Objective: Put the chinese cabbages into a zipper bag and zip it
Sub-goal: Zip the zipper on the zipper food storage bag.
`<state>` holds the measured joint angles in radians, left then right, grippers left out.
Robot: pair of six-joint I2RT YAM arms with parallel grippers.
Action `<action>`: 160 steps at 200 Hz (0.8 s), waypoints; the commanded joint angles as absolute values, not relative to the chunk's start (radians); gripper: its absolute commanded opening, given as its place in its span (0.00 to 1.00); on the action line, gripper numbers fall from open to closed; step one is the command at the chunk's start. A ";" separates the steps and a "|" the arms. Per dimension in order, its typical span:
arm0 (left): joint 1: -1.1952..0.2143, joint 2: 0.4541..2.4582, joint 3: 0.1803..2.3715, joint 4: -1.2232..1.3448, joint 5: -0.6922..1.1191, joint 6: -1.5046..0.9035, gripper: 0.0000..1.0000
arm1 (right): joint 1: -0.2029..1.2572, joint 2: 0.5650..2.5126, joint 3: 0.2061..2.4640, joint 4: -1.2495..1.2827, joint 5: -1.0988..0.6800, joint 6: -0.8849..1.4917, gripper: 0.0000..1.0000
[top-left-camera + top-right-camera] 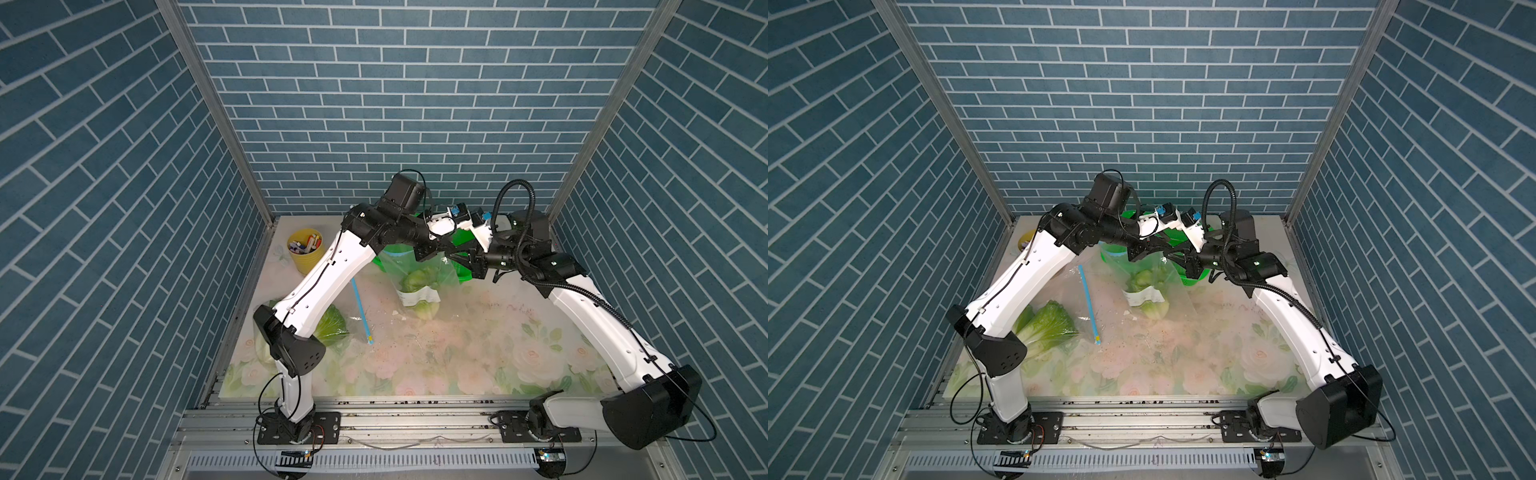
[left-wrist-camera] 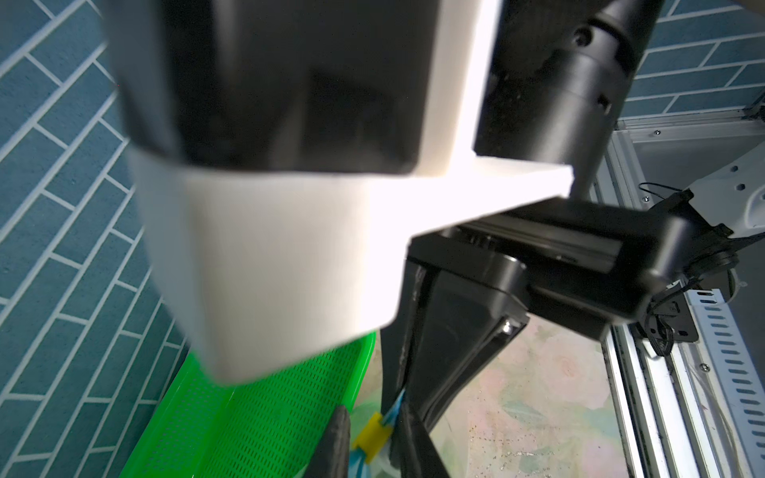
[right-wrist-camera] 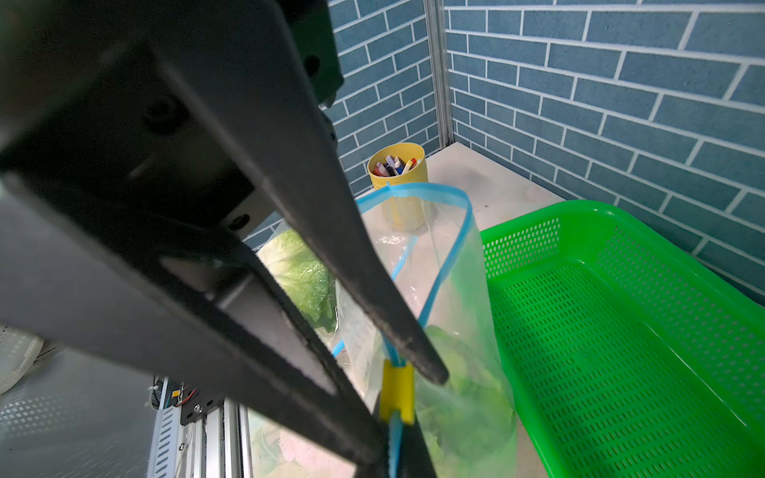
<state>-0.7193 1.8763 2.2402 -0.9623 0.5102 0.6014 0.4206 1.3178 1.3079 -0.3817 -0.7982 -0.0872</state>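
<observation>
Right wrist view shows the left gripper (image 3: 403, 393) with its fingers a little apart, one on each side of the yellow slider (image 3: 397, 397) of the clear zipper bag (image 3: 455, 269). One tip touches the slider, but whether the pair clamps it cannot be told. Right beside the slider, the right gripper (image 2: 403, 409) has its fingers pressed together on the bag's blue zip strip (image 3: 426, 189), seen plainly in the left wrist view. The bag stands upright, held at its top, near the far edge of the bench (image 1: 457, 374). Its mouth is partly open and there is cabbage (image 1: 417, 280) inside it. The green basket (image 3: 621, 331) stands just behind the bag. A second cabbage (image 1: 1048, 324) lies near the left edge, partly under the left arm's elbow. The blue zip strip (image 1: 360, 309) of a second clear bag, which lies around that cabbage, is on the bench between the two. A yellow cup (image 1: 304, 249) of pens stands in the far left corner.
</observation>
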 commanded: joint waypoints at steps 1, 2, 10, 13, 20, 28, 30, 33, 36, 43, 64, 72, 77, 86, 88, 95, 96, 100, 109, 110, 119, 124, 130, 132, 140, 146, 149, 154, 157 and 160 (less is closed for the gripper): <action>-0.721 1.897 2.255 -1.036 0.513 0.621 0.20 | 0.423 1.291 1.312 -0.340 -0.821 -0.164 0.00; -0.721 1.897 2.255 -1.037 0.512 0.621 0.19 | 0.423 1.290 1.312 -0.340 -0.820 -0.164 0.00; -0.722 1.899 2.256 -1.041 0.502 0.625 0.19 | 0.423 1.289 1.312 -0.338 -0.818 -0.165 0.00; -0.722 1.899 2.258 -1.043 0.499 0.627 0.19 | 0.423 1.289 1.312 -0.338 -0.815 -0.166 0.00; -0.722 1.902 2.261 -1.052 0.495 0.632 0.18 | 0.423 1.289 1.311 -0.336 -0.812 -0.165 0.00; -0.722 1.905 2.263 -1.058 0.488 0.635 0.18 | 0.423 1.289 1.311 -0.334 -0.809 -0.166 0.00; -0.722 1.905 2.264 -1.059 0.487 0.635 0.18 | 0.423 1.289 1.311 -0.335 -0.809 -0.166 0.00; -0.721 1.906 2.264 -1.062 0.486 0.636 0.17 | 0.423 1.289 1.312 -0.334 -0.808 -0.166 0.00; -0.722 1.907 2.265 -1.065 0.484 0.637 0.17 | 0.423 1.290 1.312 -0.335 -0.807 -0.166 0.00; -0.721 1.907 2.267 -1.072 0.482 0.640 0.15 | 0.423 1.292 1.312 -0.334 -0.805 -0.166 0.00; -0.721 1.903 2.263 -1.082 0.470 0.648 0.13 | 0.423 1.295 1.312 -0.329 -0.800 -0.166 0.00; -0.721 1.902 2.264 -1.083 0.463 0.649 0.11 | 0.424 1.296 1.312 -0.330 -0.798 -0.165 0.00; -0.721 1.902 2.263 -1.084 0.458 0.650 0.11 | 0.424 1.297 1.313 -0.330 -0.798 -0.164 0.00; -0.721 1.900 2.263 -1.087 0.455 0.655 0.11 | 0.423 1.298 1.316 -0.330 -0.796 -0.166 0.00; -0.722 1.898 2.263 -1.087 0.455 0.656 0.11 | 0.423 1.298 1.316 -0.330 -0.796 -0.166 0.00; -0.721 1.897 2.263 -1.086 0.450 0.656 0.11 | 0.423 1.298 1.317 -0.330 -0.795 -0.166 0.00; -0.721 1.897 2.263 -1.085 0.450 0.656 0.11 | 0.423 1.298 1.317 -0.330 -0.795 -0.166 0.00; -0.721 1.896 2.263 -1.085 0.447 0.657 0.11 | 0.423 1.298 1.318 -0.330 -0.796 -0.166 0.00; -0.722 1.895 2.263 -1.081 0.441 0.657 0.11 | 0.423 1.299 1.318 -0.330 -0.795 -0.166 0.00; -0.722 1.894 2.263 -1.080 0.439 0.657 0.11 | 0.423 1.299 1.318 -0.331 -0.796 -0.166 0.00; -0.721 1.891 2.263 -1.074 0.427 0.654 0.10 | 0.423 1.298 1.318 -0.330 -0.793 -0.166 0.00; -0.721 1.890 2.263 -1.069 0.419 0.651 0.10 | 0.423 1.298 1.316 -0.330 -0.794 -0.167 0.00; -0.721 1.887 2.263 -1.066 0.416 0.650 0.10 | 0.423 1.299 1.316 -0.329 -0.793 -0.167 0.00; -0.721 1.887 2.263 -1.064 0.415 0.650 0.10 | 0.423 1.299 1.316 -0.329 -0.793 -0.167 0.00; -0.721 1.883 2.262 -1.060 0.409 0.653 0.10 | 0.423 1.299 1.316 -0.330 -0.793 -0.169 0.00; -0.721 1.879 2.261 -1.055 0.402 0.654 0.09 | 0.423 1.299 1.318 -0.332 -0.793 -0.169 0.00; -0.721 1.877 2.260 -1.054 0.397 0.654 0.09 | 0.423 1.298 1.318 -0.332 -0.792 -0.170 0.00; -0.721 1.874 2.258 -1.050 0.391 0.656 0.09 | 0.423 1.299 1.318 -0.335 -0.791 -0.171 0.00; -0.722 1.872 2.255 -1.049 0.388 0.658 0.09 | 0.423 1.298 1.319 -0.337 -0.791 -0.173 0.00; -0.721 1.870 2.254 -1.048 0.385 0.659 0.09 | 0.424 1.298 1.319 -0.338 -0.791 -0.173 0.00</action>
